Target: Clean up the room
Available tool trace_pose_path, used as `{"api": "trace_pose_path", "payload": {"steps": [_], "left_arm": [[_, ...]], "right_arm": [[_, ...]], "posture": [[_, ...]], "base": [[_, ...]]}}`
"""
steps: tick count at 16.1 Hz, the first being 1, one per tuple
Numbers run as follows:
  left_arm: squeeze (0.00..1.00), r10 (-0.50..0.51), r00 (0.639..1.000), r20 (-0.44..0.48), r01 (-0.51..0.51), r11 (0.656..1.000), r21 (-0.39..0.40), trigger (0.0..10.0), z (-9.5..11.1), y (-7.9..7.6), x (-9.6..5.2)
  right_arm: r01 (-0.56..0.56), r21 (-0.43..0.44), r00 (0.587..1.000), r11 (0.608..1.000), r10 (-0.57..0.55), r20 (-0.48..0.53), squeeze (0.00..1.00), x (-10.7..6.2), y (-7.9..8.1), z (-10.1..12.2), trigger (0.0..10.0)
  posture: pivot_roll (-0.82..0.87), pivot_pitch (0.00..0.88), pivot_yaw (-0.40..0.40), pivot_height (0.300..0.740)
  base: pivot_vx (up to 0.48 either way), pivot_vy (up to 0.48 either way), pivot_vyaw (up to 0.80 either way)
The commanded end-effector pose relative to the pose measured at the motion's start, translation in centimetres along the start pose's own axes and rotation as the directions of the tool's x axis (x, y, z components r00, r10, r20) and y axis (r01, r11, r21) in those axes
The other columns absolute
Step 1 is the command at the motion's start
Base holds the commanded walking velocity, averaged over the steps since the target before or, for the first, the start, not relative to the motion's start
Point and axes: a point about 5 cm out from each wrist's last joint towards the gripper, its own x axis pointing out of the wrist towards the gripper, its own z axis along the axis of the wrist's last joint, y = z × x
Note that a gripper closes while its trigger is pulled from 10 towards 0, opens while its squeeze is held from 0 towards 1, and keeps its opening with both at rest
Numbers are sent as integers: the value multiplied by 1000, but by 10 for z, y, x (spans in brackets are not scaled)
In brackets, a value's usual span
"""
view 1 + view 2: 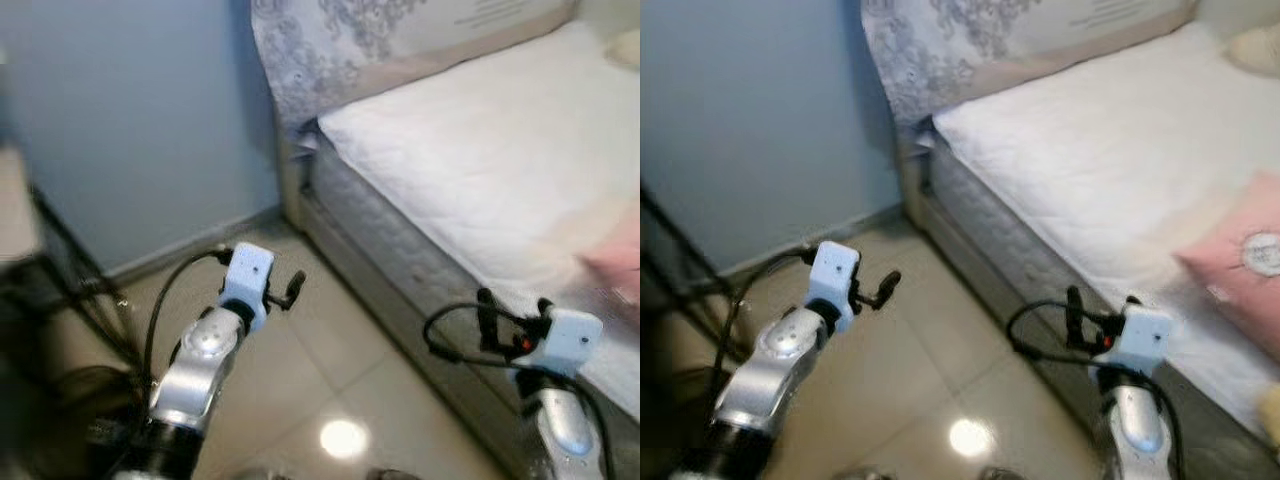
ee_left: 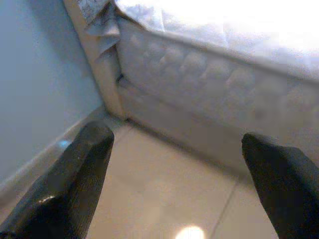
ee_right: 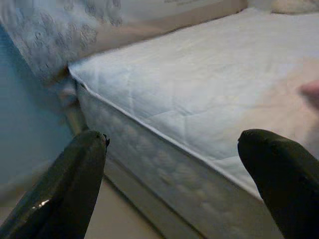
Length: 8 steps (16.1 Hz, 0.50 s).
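Closest to the head camera, the two silver arms reach forward over the glossy tile floor [image 1: 300, 340]. In the left eye view, the left gripper [image 1: 293, 287] hangs over the tiles, well short of the bed [image 1: 480, 160]; the right gripper [image 1: 487, 310] sits just beside the bed's quilted side.

Over to the right eye view: a pink cushion [image 1: 1240, 262] lies on the bed's white cover near the close edge, and a pale pillow [image 1: 1255, 45] rests at the bed's far corner. Dark cables or stand legs [image 1: 680, 270] lean by the blue wall [image 1: 750, 120], well away from the bed.

Left wrist view now: both black fingers [image 2: 75, 184] stand wide apart with nothing between them, looking at the bed's padded side and the floor below it.

Right wrist view: fingers [image 3: 70, 184] spread wide too, empty, aimed at the bed's corner and its patterned headboard [image 3: 60, 30].

By my reckoning the tidying has barely begun — nothing held, the cushion looks the likeliest thing to handle. No bin, basket or box is visible, so nothing to report inside one.
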Motion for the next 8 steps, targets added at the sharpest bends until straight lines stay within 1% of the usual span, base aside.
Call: {"api": "trace_pose_path", "payload": {"steps": [1, 2, 3, 4, 5, 6, 7, 8], "left_arm": [[0, -14, 999, -43, 16, 999, 38, 10000, 2, 16, -2], [0, -24, 998, -50, 26, 998, 50, 10000, 3, 19, -3], [0, -37, 999, -40, 39, 998, 55, 10000, 8, 21, -1], [0, -40, 999, -4, 40, 999, 34, 10000, 15, 15, 5], [0, 16, 998, 65, -14, 999, -40, 10000, 21, 14, 9], [0, 39, 996, 82, -34, 997, -69, 10000, 21, 14, 9], [0, 77, 992, 97, -65, 991, -121, 10000, 16, 11, 5], [0, 87, 992, 96, -74, 989, -128, 10000, 11, 8, 3]], "right_arm": [[-11, -6, 1000, 1000, 11, 6, 0, 5, 12, -4, 10000], [-20, -10, 1000, 1000, 20, 12, 0, 8, 16, -4, 10000], [-42, -8, 999, 999, 42, 21, 0, 15, 23, -3, 10000], [-57, 0, 998, 998, 57, 26, 0, 22, 25, -1, 10000], [-79, 19, 997, 997, 79, 9, 0, 22, 31, -2, 10000], [-89, 21, 996, 996, 89, 4, 0, 20, 33, -3, 10000], [-118, 14, 993, 993, 118, -25, 0, 11, 31, -7, 10000], [-125, -3, 991, 992, 125, -42, 0, 6, 27, -9, 10000]], "posture": [[159, 0, 249, 740], [158, 0, 256, 740], [163, 0, 266, 740], [176, 2, 219, 740], [180, 12, 160, 740], [180, 19, 130, 740], [180, 31, 57, 740], [182, 36, 19, 740]], "base": [[0, 0, 0], [0, 0, 0], [0, 0, 0], [0, 0, 0], [0, 0, 0], [0, 0, 0], [0, 0, 0], [0, 0, 0]]}}
